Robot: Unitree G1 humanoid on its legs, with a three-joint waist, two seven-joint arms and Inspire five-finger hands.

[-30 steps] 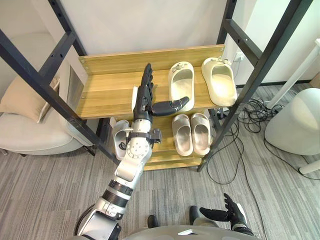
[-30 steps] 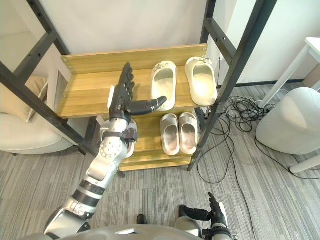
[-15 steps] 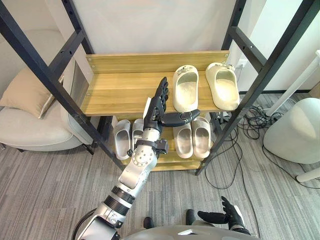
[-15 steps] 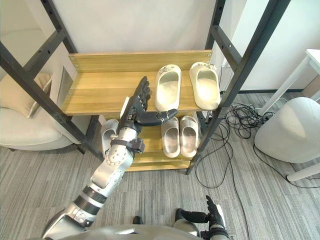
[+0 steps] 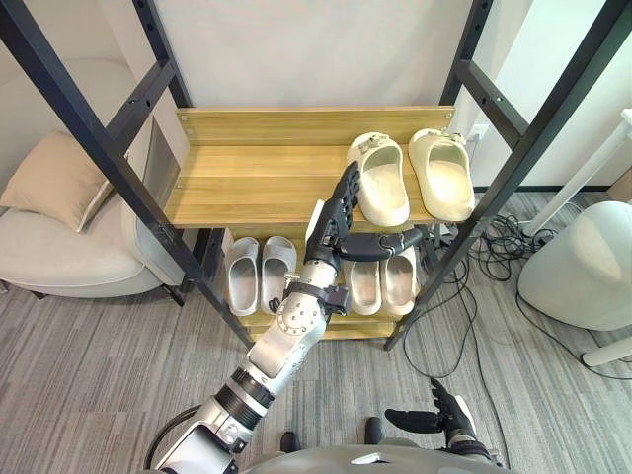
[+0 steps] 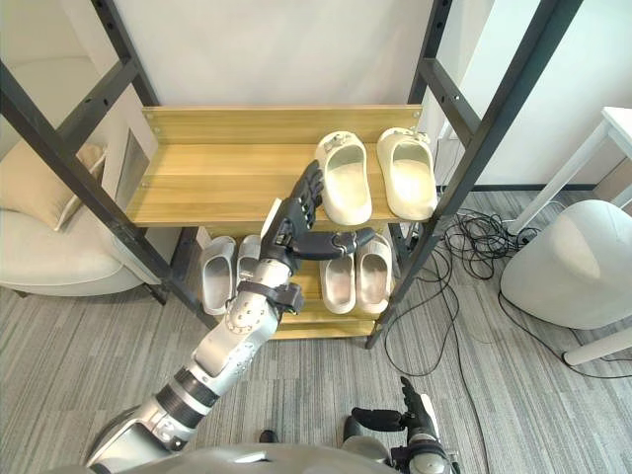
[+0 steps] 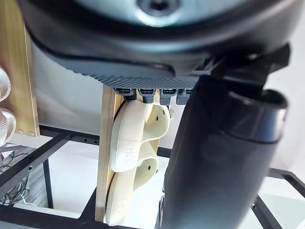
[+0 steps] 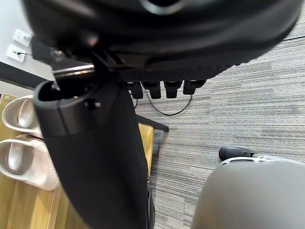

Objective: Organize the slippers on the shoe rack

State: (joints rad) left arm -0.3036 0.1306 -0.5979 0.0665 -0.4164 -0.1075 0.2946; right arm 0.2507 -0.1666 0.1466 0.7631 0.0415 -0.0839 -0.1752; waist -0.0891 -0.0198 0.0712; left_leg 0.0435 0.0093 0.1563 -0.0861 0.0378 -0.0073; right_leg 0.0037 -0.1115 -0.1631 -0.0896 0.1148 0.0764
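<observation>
Wooden shoe rack carries two cream slippers at its top shelf's right end. Left hand, fingers straight and thumb spread, holds nothing, just beside one slipper. Right hand hangs relaxed, well below the rack.

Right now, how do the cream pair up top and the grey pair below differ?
The cream pair lies at the top shelf's right end; the grey pair sits on the lower shelf, to the left. The cream slippers have a gap between them; the grey ones lie close together. The open left hand stands beside the cream pair, apart from the grey pair. Both lie toes inward, soles down.
</observation>
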